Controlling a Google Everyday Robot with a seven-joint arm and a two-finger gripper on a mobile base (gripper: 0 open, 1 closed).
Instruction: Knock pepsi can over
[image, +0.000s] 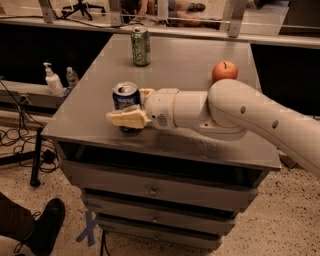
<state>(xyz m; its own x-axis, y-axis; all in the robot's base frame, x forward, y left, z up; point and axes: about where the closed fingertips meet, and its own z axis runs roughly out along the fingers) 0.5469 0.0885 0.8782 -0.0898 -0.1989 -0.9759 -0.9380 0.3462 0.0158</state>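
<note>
The pepsi can (125, 96), dark blue with a silver top, stands upright near the front left of the grey cabinet top (190, 55). My gripper (126, 106) reaches in from the right at the end of the white arm (240, 112). It is open, with the can between the fingers: one cream finger (127, 119) crosses in front of the can's lower part, the other (146, 92) sits just behind and right of it. I cannot tell whether either finger touches the can.
A green can (140, 46) stands at the back of the top and a red apple (224, 71) at the right. Drawers (152, 190) sit below the top. Two bottles (52, 80) stand on a ledge to the left. A person's shoe (45, 227) is at the bottom left.
</note>
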